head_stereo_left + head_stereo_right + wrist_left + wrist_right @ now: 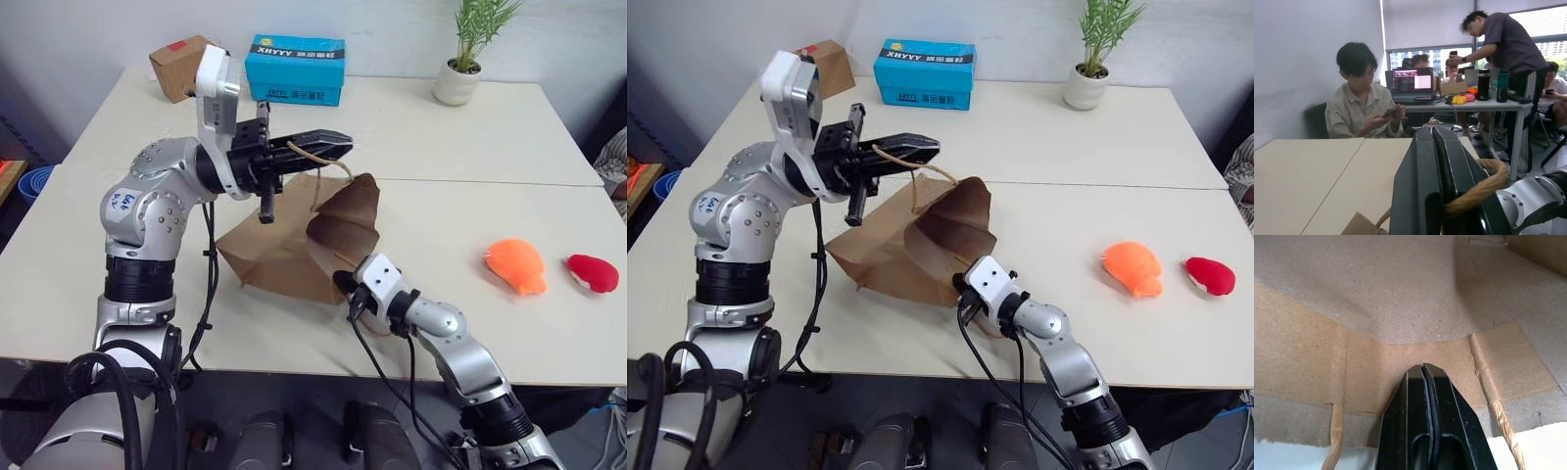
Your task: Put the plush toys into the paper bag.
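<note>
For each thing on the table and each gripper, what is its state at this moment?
paper bag: on its side, mouth open, left gripper holding it.
left gripper: shut on the bag's handle, raised.
right gripper: shut on nothing, in the bag's mouth.
orange plush toy: on the table, outside the bag.
red plush toy: on the table, outside the bag.

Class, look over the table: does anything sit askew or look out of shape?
Yes. The paper bag is not upright: it slumps on its side, walls creased, mouth half folded. The left end effector pulls one twisted handle up, and the right end effector reaches in over the lower rim. Both plush toys lie outside.
</note>
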Robot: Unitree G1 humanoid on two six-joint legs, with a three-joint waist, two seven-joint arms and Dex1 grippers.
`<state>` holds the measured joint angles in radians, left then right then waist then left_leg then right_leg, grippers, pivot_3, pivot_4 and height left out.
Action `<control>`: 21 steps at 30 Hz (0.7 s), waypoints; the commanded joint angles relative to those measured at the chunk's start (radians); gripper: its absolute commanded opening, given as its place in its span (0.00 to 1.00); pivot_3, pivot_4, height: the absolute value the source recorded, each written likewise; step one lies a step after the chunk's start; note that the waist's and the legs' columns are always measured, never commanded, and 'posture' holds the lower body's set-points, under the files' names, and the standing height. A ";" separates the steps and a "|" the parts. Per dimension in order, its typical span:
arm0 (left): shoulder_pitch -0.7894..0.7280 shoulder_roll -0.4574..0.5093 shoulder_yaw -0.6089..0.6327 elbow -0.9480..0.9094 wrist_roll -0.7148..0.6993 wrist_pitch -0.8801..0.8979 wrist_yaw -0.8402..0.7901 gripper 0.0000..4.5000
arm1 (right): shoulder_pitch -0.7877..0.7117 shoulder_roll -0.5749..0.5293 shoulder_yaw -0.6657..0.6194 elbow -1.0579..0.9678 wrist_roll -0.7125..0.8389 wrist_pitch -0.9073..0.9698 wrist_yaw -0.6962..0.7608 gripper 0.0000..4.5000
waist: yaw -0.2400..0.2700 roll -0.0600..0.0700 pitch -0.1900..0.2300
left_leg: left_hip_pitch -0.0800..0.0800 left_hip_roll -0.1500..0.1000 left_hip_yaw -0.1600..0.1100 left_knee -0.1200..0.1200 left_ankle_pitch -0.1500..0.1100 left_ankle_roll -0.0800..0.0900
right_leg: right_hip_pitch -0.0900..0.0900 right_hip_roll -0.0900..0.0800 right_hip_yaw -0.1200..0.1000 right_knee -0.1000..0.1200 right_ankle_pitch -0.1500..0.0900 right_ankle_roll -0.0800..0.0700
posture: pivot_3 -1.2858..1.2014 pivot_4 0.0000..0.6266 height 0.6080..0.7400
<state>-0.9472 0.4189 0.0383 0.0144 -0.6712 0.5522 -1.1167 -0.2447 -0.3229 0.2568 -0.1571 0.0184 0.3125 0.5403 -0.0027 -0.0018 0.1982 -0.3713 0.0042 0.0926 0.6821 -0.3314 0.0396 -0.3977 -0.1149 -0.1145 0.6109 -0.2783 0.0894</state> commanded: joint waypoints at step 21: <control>-0.073 -0.024 -0.001 0.045 0.071 -0.165 0.002 0.00 | -0.188 0.080 0.096 0.310 -0.066 0.058 0.072 0.00 | -0.002 0.000 0.000 | 0.000 0.002 0.000 0.000 0.000 -0.002 | -0.001 0.000 0.001 0.001 -0.001 -0.001 | 0.52 0.24 1.00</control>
<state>-0.9973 0.3967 0.0085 0.0680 -0.5737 0.4020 -1.1213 -0.4818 -0.2249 0.3272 0.1133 -0.0193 0.2919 0.6087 -0.0050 -0.0019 0.1981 -0.3712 0.0061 0.0931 0.6821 -0.3314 0.0381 -0.3986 -0.1148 -0.1137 0.6116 -0.2788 0.0884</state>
